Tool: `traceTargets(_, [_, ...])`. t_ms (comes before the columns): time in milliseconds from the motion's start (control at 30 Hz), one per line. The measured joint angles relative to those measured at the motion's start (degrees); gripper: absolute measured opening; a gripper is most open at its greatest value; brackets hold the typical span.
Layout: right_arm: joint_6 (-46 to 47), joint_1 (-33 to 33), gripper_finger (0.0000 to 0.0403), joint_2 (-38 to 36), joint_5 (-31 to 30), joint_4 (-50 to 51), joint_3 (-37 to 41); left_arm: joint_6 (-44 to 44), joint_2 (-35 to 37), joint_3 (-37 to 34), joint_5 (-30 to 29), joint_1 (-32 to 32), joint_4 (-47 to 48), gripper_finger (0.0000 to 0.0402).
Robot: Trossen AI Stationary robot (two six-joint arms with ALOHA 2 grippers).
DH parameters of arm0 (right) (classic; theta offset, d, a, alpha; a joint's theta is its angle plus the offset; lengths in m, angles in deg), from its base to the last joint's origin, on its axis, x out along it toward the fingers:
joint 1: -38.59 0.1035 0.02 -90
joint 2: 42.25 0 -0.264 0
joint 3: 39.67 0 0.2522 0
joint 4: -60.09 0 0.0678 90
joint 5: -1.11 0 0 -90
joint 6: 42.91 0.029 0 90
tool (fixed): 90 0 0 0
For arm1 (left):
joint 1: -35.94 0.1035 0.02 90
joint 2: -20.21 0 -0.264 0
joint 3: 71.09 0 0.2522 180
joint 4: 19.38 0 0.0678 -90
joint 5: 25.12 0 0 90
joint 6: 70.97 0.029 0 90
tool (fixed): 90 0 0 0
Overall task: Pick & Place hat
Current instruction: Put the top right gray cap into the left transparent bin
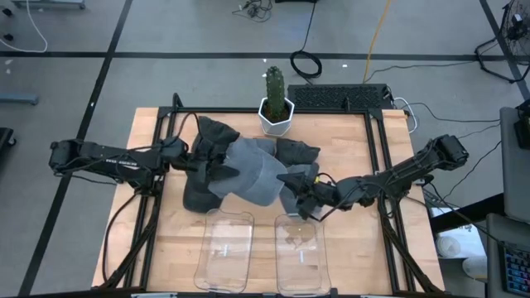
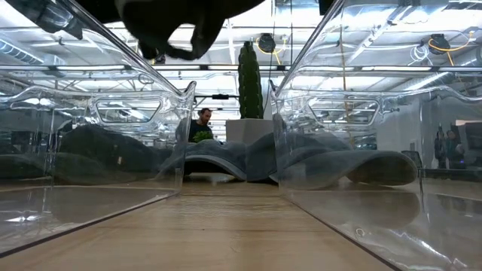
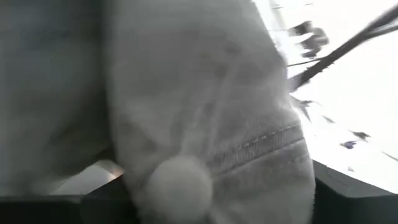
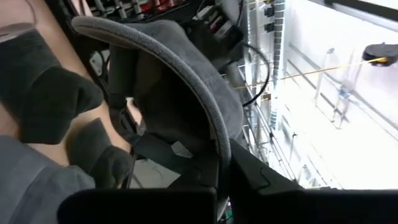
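Left gripper (image 1: pixel 217 171) reaching in from the desk's left edge, claw spread wide around the crown of a grey hat (image 1: pixel 252 175), cloth and top button (image 3: pixel 180 185) filling the left wrist view; whether the cloth is pinched cannot be told. Hat held up over the desk's middle, well above a heap of darker hats (image 1: pixel 207 145), rear of 2 clear bins (image 1: pixel 224 248) at the front edge.

Right gripper (image 1: pixel 303 199) coming across from the right edge, claw clamped together on the brim (image 4: pixel 186 68) of the grey hat, brim arching up in the right wrist view.

Probably mid-pick: hat seized at 1 side, steadied or about to be freed at the other, not yet over either bin. Next move likely calls for closing the left claw on the hat or letting go with the right, then carrying it forward over a bin.

Wooden desk (image 1: pixel 149 240) framed in black rails, potted cactus (image 1: pixel 276 101) at the rear edge, keyboard (image 1: pixel 339 97) at the rear right corner. Grey floor with cables around; beyond, in the low view, a bright workshop and a person (image 2: pixel 200 126) seated far off.
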State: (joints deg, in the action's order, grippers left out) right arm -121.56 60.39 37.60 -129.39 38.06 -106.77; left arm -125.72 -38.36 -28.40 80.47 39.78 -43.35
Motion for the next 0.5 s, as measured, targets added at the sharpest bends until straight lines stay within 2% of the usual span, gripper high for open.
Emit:
traceTargets(167, [1.8, 0.0, 0.0, 0.0, -0.5, 1.7, 0.0, 0.1, 1.0, 0.0, 7.0, 0.0, -7.8, 0.0231])
traceTargets(267, [2.3, -0.4, 0.0, 0.0, -1.4, 2.1, 0.0, 0.2, 1.7, 0.0, 10.2, -0.4, -7.4, 0.0202])
traceTargets(500, [3.2, -1.1, 0.0, 0.0, -1.4, 2.8, 0.0, 2.7, 1.6, 0.0, 7.1, -0.8, -2.1, 0.0147])
